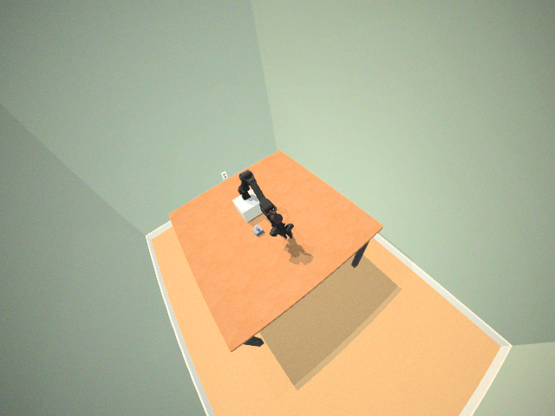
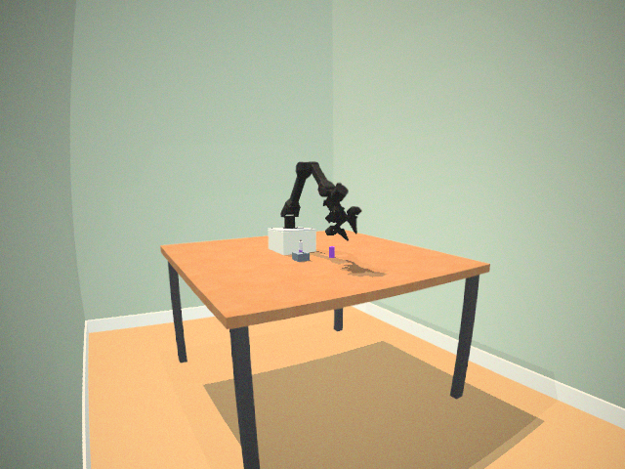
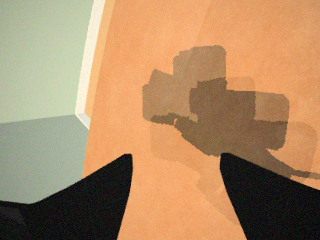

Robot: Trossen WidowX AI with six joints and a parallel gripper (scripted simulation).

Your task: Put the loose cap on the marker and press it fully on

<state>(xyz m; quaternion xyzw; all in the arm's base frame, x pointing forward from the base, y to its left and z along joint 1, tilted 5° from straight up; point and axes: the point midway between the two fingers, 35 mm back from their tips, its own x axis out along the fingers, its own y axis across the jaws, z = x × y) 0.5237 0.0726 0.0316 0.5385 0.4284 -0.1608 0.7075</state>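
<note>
1. One purple cap [image 2: 331, 251] stood upright on the table [image 1: 323, 201] [image 2: 262, 282] [image 3: 165, 210], apart from the holder block [image 1: 259, 233] [image 2: 301, 256]. The top view did not show it; the arm [image 1: 258, 190] [image 2: 298, 189] probably screened it.
2. Marker [image 2: 300, 246] stood in the block, uncapped. The block presumably served to keep it steady, leaving its upper part free for capping and a downward press.
3. Gripper [image 1: 288, 237] [image 2: 352, 235] [image 3: 176, 160] hung above the table, fingers parted about midway, nothing grasped. That gap seemed meant to admit the cap before closing.
4. Wrist view gave table and arm shadow [image 3: 235, 105] between the fingers, no cap. Aim judged off target; sideways correction likely due before descent.
5. Cap's long axis: vertical, near enough parallel to the marker's. Standing so, it would probably need little turning once lifted. Which end was open could not be made out; presumably the lower.
6. Gripper pointed downward at a slant in the exterior view. Judged best squared to the cap's axis first; a slanted approach might topple it.
7. Stage: before the grasp, by judgement. Lifting, aligning, pressing and withdrawing all remained.
</note>
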